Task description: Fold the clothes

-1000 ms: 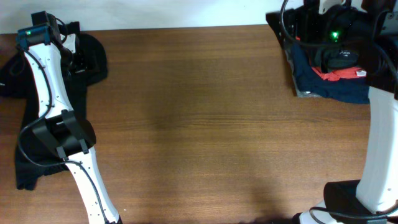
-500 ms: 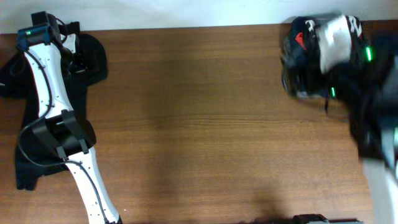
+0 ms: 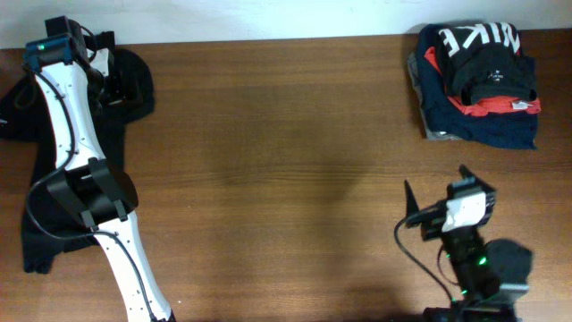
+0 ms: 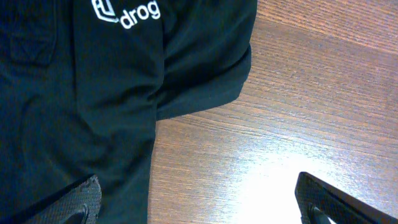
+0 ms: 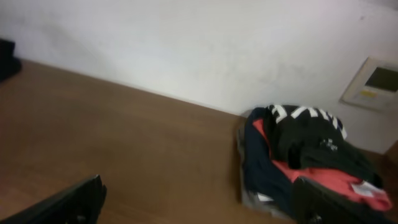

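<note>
The NIKE T-shirt (image 3: 483,49) lay as a folded bundle on top of the pile at the far right corner of the table (image 3: 286,161). The red-orange garment (image 3: 490,107) and the navy one (image 3: 487,132) were under it. The white letters showed at its back edge, and the front part was a bit lumpy. I judged this piece as done, or nearly done.

My right pincer (image 5: 196,186) was raised over the right side of the table, well apart from the pile. Its jaws stood apart w/ nothing between them. My left pincer (image 4: 199,208) hung over the black polo (image 4: 81,93) at the far left corner. It was also spread wide and empty, w/ one finger (image 4: 78,199) above the cloth and the other above bare wood.

The step in hand, as I judged it, was taking the polo. To do it well:
- Come down on the sleeve (image 4: 205,68) edge or the hem, not on the thick middle.
- Pinch one layer only, so the cloth opens when pulled.
- Drag it low and slowly toward the table centre.
- Keep the white logo (image 4: 127,12) side up.
- Keep the right arm away from the pile, so the stack is not pushed.
</note>
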Tool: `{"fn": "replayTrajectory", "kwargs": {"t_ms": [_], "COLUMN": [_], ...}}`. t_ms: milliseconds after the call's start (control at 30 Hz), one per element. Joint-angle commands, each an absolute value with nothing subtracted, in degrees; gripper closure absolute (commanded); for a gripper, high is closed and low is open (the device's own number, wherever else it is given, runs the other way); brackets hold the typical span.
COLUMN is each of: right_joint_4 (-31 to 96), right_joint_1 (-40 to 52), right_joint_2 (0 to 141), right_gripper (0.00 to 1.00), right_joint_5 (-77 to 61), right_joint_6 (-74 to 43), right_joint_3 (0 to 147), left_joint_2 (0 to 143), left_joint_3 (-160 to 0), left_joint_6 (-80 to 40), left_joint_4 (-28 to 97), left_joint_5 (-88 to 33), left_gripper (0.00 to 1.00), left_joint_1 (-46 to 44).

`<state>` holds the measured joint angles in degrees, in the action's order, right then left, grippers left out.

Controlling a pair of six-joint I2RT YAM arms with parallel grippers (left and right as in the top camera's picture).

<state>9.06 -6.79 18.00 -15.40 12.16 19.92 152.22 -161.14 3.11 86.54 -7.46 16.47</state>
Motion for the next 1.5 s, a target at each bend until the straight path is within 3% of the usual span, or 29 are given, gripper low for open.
{"fn": "replayTrajectory", "kwargs": {"t_ms": [0,300,1200,1467], "right_joint_4": [2.1,2.7,3.1,3.1], "right_joint_1": [-7.1,-7.1,-7.2,-7.2], "right_joint_2": [10.7,0.2,0.3,0.3], "right_gripper": [0.01,0.01,0.01,0.01], "right_joint_5": [-14.4,-14.3,-14.3,-14.3], "right_joint_6": [6.5,6.6,6.6,6.6], "right_joint_3": [8.2,0.3,0.3,0.3], "left_joint_2": [152.7,152.7,152.7,140.1], "left_joint_3": [-161.3,-161.3,-161.3,-161.3], "left_joint_6": [2.6,2.6,2.6,2.6], "left_joint_4": [86.6,86.6,86.6,86.6], "left_joint_5": [-7.7,-7.7,-7.7,-7.7], "left_gripper": [0.01,0.01,0.01,0.01], "left_joint_1": [16.7,16.7,16.7,12.7]}}
